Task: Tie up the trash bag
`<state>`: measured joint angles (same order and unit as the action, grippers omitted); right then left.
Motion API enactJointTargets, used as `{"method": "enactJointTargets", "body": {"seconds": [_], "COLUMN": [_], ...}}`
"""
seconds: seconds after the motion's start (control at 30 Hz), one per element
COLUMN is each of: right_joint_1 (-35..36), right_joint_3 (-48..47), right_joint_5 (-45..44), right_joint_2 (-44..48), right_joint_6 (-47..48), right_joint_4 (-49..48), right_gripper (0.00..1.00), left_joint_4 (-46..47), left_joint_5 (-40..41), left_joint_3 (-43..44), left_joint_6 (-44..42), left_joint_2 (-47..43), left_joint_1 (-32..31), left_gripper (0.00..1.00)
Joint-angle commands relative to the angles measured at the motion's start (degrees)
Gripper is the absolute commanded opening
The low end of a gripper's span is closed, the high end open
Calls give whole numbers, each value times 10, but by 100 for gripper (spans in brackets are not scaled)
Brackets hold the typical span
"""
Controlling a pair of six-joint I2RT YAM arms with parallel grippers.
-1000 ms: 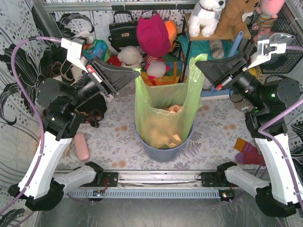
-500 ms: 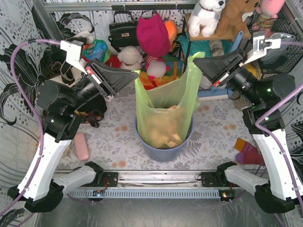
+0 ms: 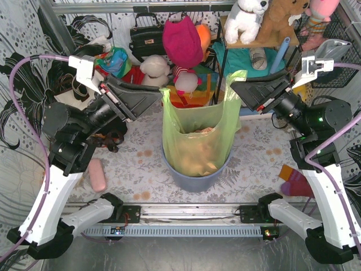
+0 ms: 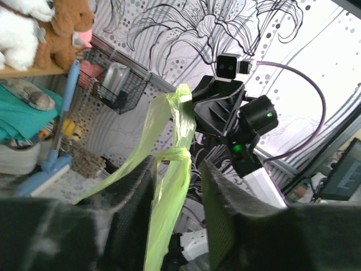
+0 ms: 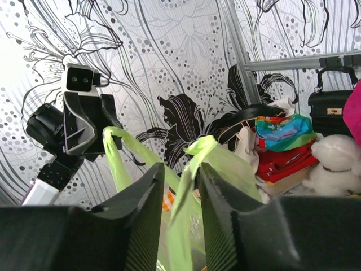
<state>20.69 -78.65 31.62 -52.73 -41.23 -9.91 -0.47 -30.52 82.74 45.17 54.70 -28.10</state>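
Note:
The light-green trash bag (image 3: 194, 141) stands in the round blue-grey bin (image 3: 194, 179), with tan-orange paper (image 3: 197, 155) showing through. Its two top handles are stretched up and apart. My left gripper (image 3: 160, 93) is at the left handle. In the left wrist view (image 4: 177, 164) the jaws are apart, with the bunched handle (image 4: 169, 203) lying against one finger. My right gripper (image 3: 232, 86) is at the right handle. In the right wrist view (image 5: 180, 167) the jaws are apart, with the green strip (image 5: 194, 186) between them against one finger.
A pink object (image 3: 97, 174) lies on the table at the left and a red-purple mitten (image 3: 296, 183) at the right. Behind the bin are plush toys, a black handbag (image 3: 148, 36), a shelf (image 3: 248, 42) and a wire basket (image 3: 333, 68).
Both gripper tips have dropped slightly while the wrists tilted. The bag's mouth is about as wide as before and its handles stay held up.

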Motion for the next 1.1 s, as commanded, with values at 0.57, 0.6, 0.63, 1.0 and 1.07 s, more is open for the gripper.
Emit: {"method": "enactJointTargets", "body": {"seconds": [0.57, 0.6, 0.63, 1.0, 1.07], "right_joint_1": [3, 2, 3, 3, 3], "right_joint_3": [-145, -145, -148, -170, -136], "right_joint_5": [-198, -196, -200, -412, -395], "right_joint_2": [57, 58, 58, 103, 109], "right_joint_6": [113, 109, 107, 88, 78], "right_joint_4": [347, 356, 375, 663, 686], "right_gripper": [61, 62, 63, 52, 51], "left_joint_4": [-252, -262, -270, -328, -324], "left_joint_5": [190, 196, 201, 124, 95], "left_joint_3": [-4, -15, -26, -164, -186], "left_joint_6": [-41, -37, -32, 29, 36], "left_joint_2": [-116, -123, -128, -115, -115], "left_joint_1": [-2, -2, -2, -2, -2], "left_gripper": [59, 59, 59, 55, 55]}}
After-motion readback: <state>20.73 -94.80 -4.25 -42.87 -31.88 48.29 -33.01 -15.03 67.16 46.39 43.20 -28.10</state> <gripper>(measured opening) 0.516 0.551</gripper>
